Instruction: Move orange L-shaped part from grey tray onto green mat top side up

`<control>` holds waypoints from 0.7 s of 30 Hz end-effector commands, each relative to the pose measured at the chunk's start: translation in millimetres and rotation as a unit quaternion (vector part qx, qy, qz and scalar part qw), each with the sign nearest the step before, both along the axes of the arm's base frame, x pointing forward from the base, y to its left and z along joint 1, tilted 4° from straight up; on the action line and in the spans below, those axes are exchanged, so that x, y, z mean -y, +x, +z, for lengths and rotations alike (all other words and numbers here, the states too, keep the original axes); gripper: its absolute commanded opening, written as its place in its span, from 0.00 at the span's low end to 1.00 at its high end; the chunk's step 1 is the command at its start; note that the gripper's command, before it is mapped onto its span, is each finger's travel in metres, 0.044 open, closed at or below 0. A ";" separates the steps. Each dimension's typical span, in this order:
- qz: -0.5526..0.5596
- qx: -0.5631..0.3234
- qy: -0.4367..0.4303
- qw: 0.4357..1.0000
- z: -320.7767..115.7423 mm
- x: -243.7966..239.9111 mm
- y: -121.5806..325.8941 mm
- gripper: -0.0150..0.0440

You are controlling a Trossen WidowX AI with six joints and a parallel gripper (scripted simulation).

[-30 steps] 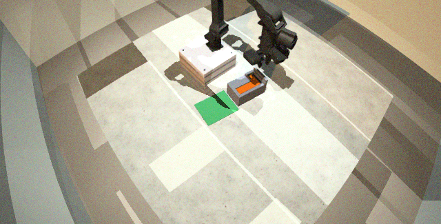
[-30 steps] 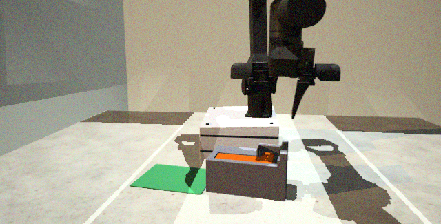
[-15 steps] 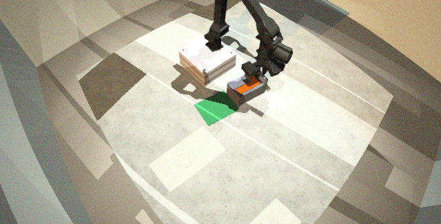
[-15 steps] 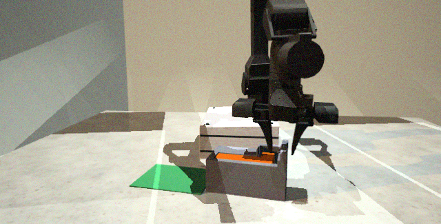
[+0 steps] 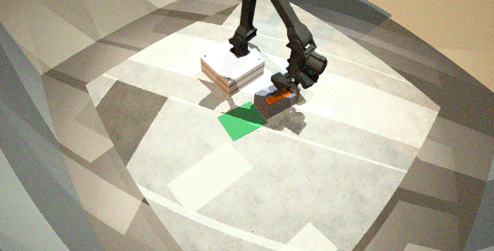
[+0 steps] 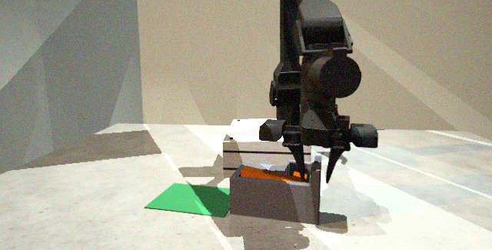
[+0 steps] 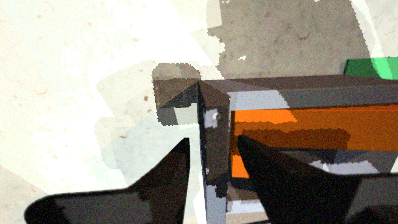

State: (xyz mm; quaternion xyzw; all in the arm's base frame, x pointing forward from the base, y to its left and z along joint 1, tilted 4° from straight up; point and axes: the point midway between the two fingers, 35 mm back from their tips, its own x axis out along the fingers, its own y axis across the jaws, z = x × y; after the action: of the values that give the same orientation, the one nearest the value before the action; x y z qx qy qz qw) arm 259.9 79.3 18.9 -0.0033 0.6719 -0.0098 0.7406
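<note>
The orange part [image 5: 275, 97] [image 6: 261, 174] [image 7: 372, 122] lies tilted in the grey tray [image 5: 275, 109] [image 6: 265, 198] [image 7: 320, 97]. In the exterior view its mat-side end stands above the rim and its L-shaped end is low. My gripper [image 6: 315, 181] [image 7: 213, 141] is open with nothing between its fingers, straddling the tray's tall end wall. One fingertip is down at the L-shaped end, and the other is outside the wall. Exact fingertip contact is hidden. The green mat [image 5: 240, 127] [image 6: 173, 200] [image 7: 370, 67] lies beside the tray's raised-part end, partly in shadow.
The tray's tall end wall [image 6: 317, 196] [image 7: 215, 155] stands between the fingers. The arm's pale block-shaped base [image 5: 216, 59] [image 6: 250, 130] stands behind the tray, close to it. The arm reaches over the tray from that side.
</note>
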 end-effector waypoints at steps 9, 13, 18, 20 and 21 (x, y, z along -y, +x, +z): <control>0.001 -0.003 -0.002 1.000 -22.3 1.5 -0.4 0.56; 0.001 -0.003 -0.002 1.000 -23.3 1.6 -0.4 0.56; 0.001 -0.003 -0.002 1.000 -23.3 1.6 -0.4 0.56; 0.001 -0.003 -0.002 1.000 -23.3 1.6 -0.4 0.56; 0.001 -0.003 -0.002 1.000 -23.3 1.6 -0.4 0.56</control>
State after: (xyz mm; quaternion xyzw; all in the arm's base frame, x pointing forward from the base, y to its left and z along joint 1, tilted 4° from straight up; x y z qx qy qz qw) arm 260.7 79.1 -2.9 -0.0033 0.6729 -0.0087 0.7397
